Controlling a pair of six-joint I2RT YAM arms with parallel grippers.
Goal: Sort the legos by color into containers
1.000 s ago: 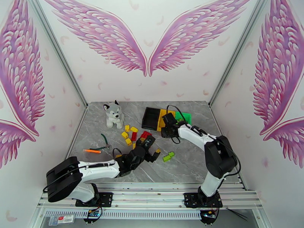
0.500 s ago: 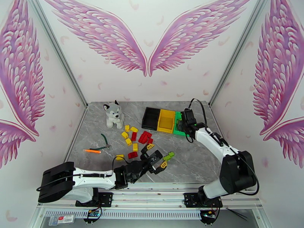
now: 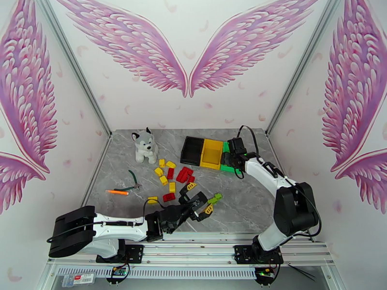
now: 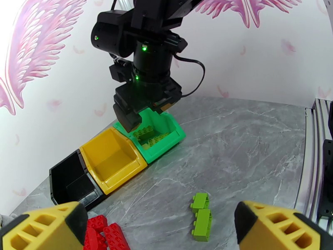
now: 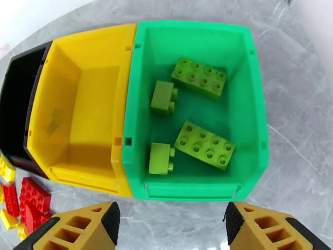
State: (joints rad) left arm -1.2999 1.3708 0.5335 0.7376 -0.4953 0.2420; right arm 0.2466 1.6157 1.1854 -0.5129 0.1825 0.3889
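My left gripper (image 3: 200,197) hovers open low over the table, its yellow fingertips (image 4: 45,226) spread wide. A pair of bright green legos (image 4: 202,215) lies just beyond them, also seen from above (image 3: 215,197). Red legos (image 3: 184,174) and yellow legos (image 3: 163,176) lie scattered mid-table. The black bin (image 3: 192,150), yellow bin (image 3: 212,153) and green bin (image 3: 226,167) stand in a row at the back. My right gripper (image 5: 170,221) hangs open and empty above the green bin (image 5: 195,26), which holds several green legos (image 5: 200,78). The yellow bin (image 5: 95,33) is empty.
A plush husky (image 3: 144,145) sits at the back left. Green-handled pliers (image 3: 131,182) and an orange marker (image 3: 117,192) lie at the left. The metal frame rail (image 4: 318,163) runs along the table's near edge, close to the left gripper.
The right gripper swung from the yellow bin to above the green bin and stays there. The left gripper drew back from the red legos to the loose green legos.
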